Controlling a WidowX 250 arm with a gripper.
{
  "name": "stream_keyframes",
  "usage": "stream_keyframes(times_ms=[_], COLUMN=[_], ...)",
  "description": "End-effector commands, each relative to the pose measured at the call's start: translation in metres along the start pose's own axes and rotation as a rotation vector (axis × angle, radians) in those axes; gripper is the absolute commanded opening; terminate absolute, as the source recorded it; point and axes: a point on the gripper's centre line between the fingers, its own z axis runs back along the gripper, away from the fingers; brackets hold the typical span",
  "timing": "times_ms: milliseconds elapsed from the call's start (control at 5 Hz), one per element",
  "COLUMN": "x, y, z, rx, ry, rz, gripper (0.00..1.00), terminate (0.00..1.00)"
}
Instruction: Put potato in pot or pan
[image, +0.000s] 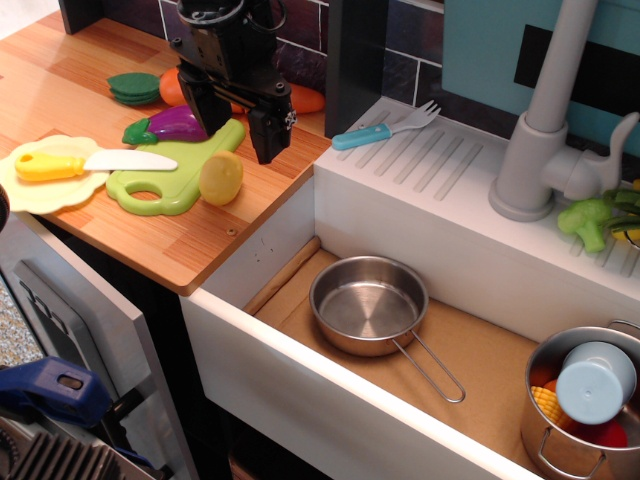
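The potato (221, 177), pale yellow and egg-shaped, lies on the right end of a green cutting board (150, 188) on the wooden counter. My black gripper (233, 140) hangs just above and behind the potato with its jaws open and empty; the right finger (268, 135) stands clear of the potato. The shallow steel pan (368, 303) with its wire-loop handle (435, 368) sits empty on the sink floor, to the right of and below the counter edge.
A purple eggplant (172, 124) lies under the gripper's left side. A yellow-handled knife (90, 163) rests on a yellow plate. A taller steel pot (582, 408) with a blue cup and corn stands in the sink's right corner. A blue fork (385, 128), faucet (548, 120) and broccoli (588, 222) are on the sink ledge.
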Motion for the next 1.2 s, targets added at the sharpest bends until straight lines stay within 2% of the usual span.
stream_keyframes(times_ms=[0,200,600,800,1000], x=[0.000,-0.002,0.001,0.001,0.001], y=[0.000,0.006,0.016,0.022,0.027], z=[0.000,0.000,-0.004,-0.010,-0.018], rx=[0.000,0.048,0.098,0.113,0.099], ry=[0.000,-0.026,-0.024,-0.046,-0.047], rz=[0.000,0.005,0.064,0.086,0.102], gripper=[1.00,1.00,1.00,1.00,1.00], terminate=[0.00,0.00,0.00,0.00,0.00])
